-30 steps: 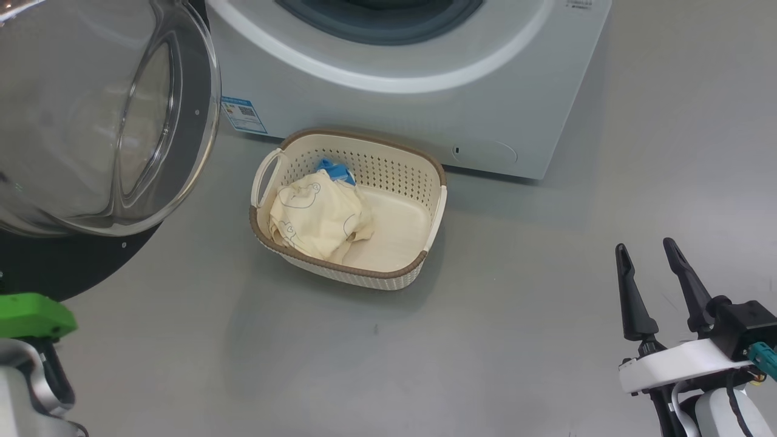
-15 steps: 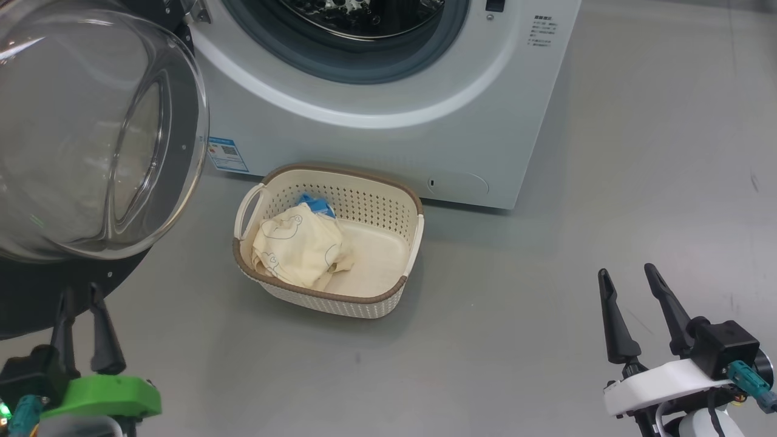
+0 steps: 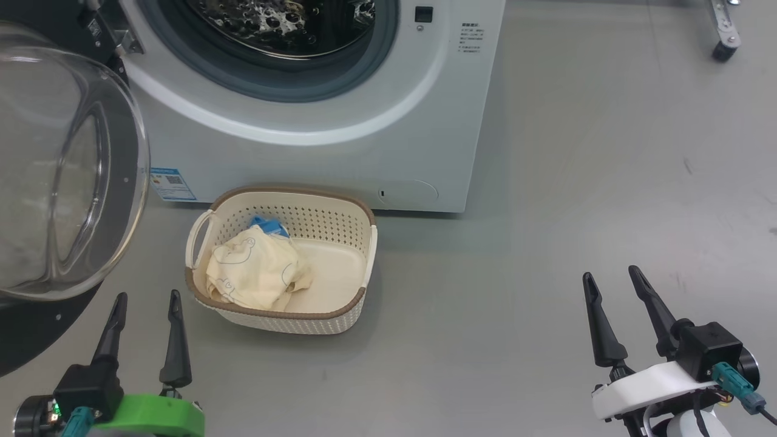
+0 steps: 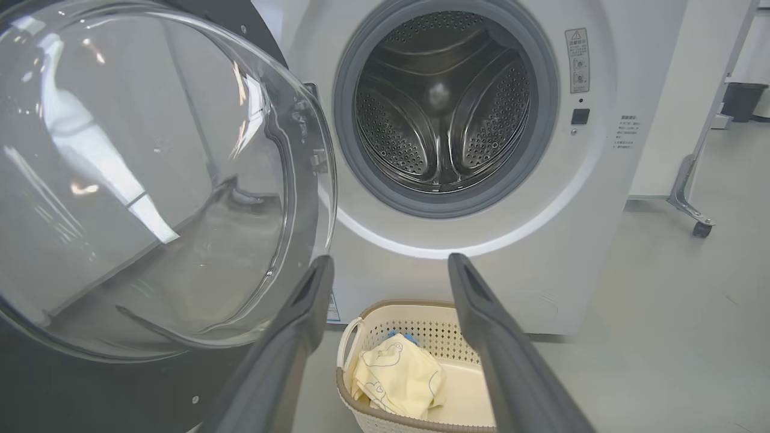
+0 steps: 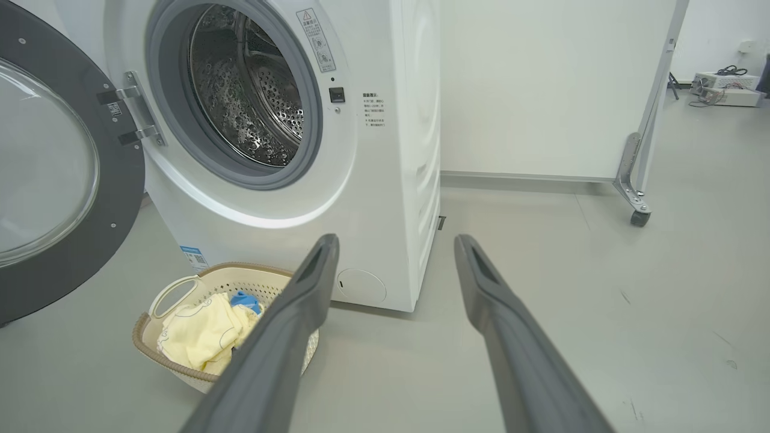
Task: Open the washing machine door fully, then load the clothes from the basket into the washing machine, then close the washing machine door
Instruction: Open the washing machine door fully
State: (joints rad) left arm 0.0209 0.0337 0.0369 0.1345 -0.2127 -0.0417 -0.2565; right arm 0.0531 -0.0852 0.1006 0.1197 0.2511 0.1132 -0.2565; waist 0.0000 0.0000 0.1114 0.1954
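Nearest me, my left gripper (image 3: 149, 294) and right gripper (image 3: 610, 272) hover over the grey floor (image 3: 516, 273), each with fingers spread apart and holding nothing. Beyond them the basket (image 3: 285, 314) sits just before the washing machine (image 3: 315, 164), with the clothes (image 3: 252, 276) heaped in its left half. At far left, the washing machine door (image 3: 61, 182) stands swung wide.

The head camera looks steeply down on the grey floor (image 3: 546, 212), the big white front-loading washing machine (image 3: 315, 152) cropped at the frame's upper left. Both wrist cameras sit low, facing the machine: left close and nearly head-on, right farther back, oblique. All three share the small cream perforated plastic basket (image 3: 303, 321) at its foot.
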